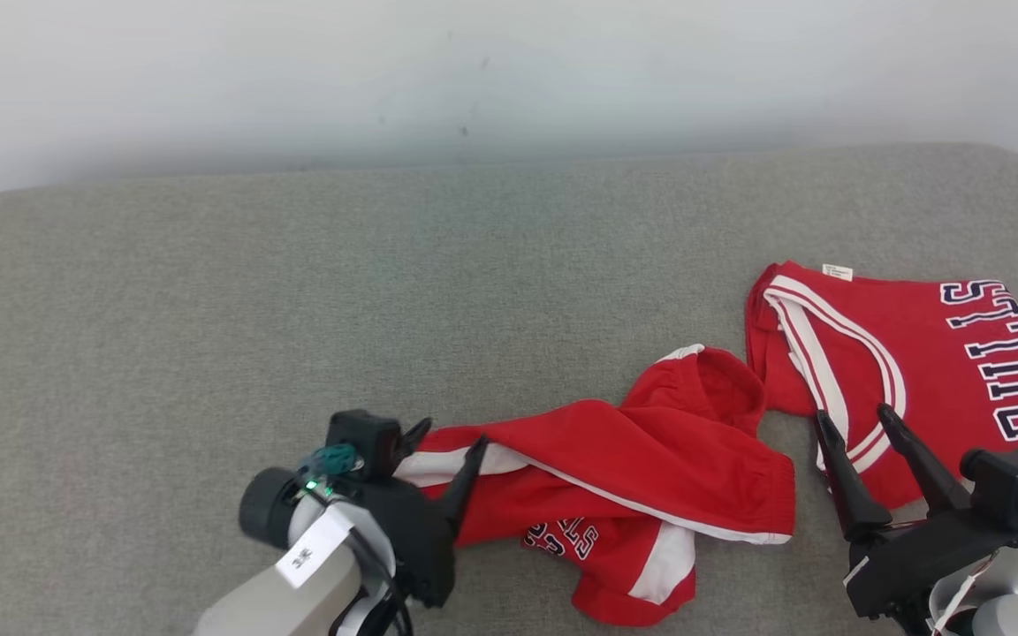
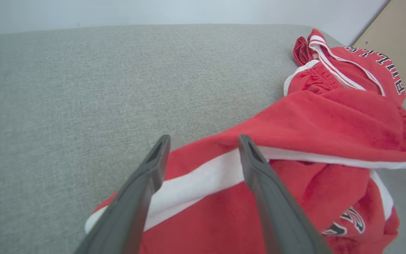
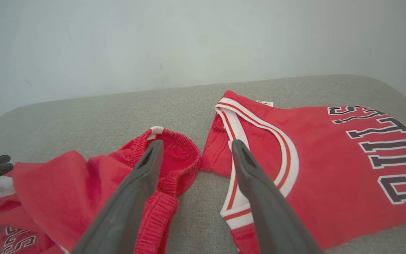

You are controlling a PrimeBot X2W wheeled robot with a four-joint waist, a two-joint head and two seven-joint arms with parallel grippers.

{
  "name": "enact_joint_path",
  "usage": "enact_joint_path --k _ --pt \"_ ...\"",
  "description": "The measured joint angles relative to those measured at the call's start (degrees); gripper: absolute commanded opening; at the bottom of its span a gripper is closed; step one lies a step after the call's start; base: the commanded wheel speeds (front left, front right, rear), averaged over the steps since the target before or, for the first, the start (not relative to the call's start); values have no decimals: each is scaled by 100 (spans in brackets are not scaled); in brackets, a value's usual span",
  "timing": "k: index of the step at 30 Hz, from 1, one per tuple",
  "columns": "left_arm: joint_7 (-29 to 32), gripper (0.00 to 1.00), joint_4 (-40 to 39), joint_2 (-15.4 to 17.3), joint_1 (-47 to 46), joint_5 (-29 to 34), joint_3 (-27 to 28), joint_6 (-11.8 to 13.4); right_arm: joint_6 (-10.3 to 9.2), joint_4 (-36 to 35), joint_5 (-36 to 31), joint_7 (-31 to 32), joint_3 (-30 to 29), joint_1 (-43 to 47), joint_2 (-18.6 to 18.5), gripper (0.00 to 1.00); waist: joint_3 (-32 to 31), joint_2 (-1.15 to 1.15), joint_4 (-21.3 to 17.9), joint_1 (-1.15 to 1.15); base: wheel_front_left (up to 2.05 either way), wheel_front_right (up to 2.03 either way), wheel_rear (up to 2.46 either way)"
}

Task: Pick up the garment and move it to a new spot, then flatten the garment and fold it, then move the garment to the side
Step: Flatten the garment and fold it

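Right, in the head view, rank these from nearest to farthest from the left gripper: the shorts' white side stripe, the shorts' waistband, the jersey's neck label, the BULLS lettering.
1. White side stripe, at the fingertips of the left gripper.
2. Shorts' waistband, to its right, mid-cushion.
3. Neck label, farther right and farther back.
4. BULLS lettering, at the far right edge.
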Motion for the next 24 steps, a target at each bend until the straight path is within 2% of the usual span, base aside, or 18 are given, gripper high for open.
enact_joint_path --k 12,24 --pt "-57 100 32 405 472 -62 269 87 -2 -3 9 56 46 133 5 100 -151 0 230 0 0 0 0" --pt "-51 100 -66 364 745 -375 450 88 -8 -54 9 134 68 122 3 100 -147 0 235 0 0 0 0"
